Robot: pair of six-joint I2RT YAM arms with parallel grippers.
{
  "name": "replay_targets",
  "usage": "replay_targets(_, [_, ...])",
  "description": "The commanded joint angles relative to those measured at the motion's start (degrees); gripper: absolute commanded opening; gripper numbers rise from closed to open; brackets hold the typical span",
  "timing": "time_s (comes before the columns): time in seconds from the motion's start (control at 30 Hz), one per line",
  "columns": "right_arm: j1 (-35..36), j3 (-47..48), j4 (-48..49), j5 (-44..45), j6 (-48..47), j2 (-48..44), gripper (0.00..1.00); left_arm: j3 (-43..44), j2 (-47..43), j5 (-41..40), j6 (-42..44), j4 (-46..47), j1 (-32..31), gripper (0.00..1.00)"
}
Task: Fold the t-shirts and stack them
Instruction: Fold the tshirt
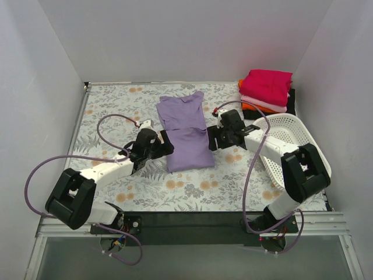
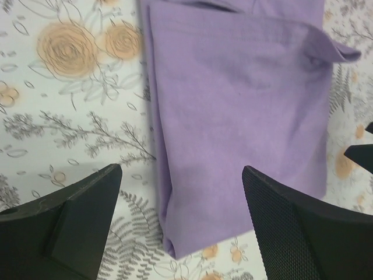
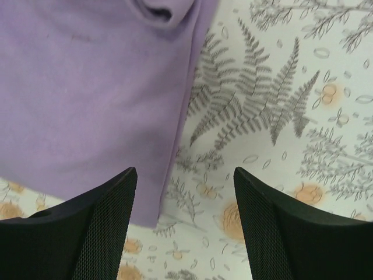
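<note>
The lavender t-shirt [image 1: 185, 131] is lying flat near the middle of the flower-printed surface [image 1: 116, 105], folded into a long narrow panel with its collar end pointing toward the far wall; a crease is running across it about halfway along. The left fingers [image 2: 76, 227] are hovering just beside the shirt's left edge, standing wide apart and gripping nothing; in the left wrist view the near end of the folded cloth is showing in the gap between them, and a small flap is lifting at the cloth's far right corner. The right fingers [image 3: 87, 233] are sitting just beside the shirt's right edge, also spread open and holding nothing; in the right wrist view one finger is lining up with the purple edge while the other is hanging over bare fern print. Whether either pair is touching the cloth I cannot tell. A stack of folded t-shirts [image 1: 267, 86] is resting in the far right corner, magenta on top, then pale pink, orange and black beneath; a white lattice basket [image 1: 291, 131] is tilting just in front of it, beside the right arm.
</note>
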Motion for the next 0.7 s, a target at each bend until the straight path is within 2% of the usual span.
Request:
replay_targets(0.0, [0.43,-4.0,5.97,-3.49,3.05,-7.72,0.62,-3.09,-5.04,5.71,-2.54,-1.66,-0.54,0.78])
replay_targets(0.2, [0.43,-10.52,8.7,-9.02,5.51,-12.13,0.65,-9.33,-8.2,11.78,-6.84,1.31,-0.72,0.78])
replay_targets(0.67, [0.69,-17.82,13.45,-12.8,8.5,-10.64,0.68,-14.01,-5.31,15.3,-10.1,5.72,-0.89,0.79])
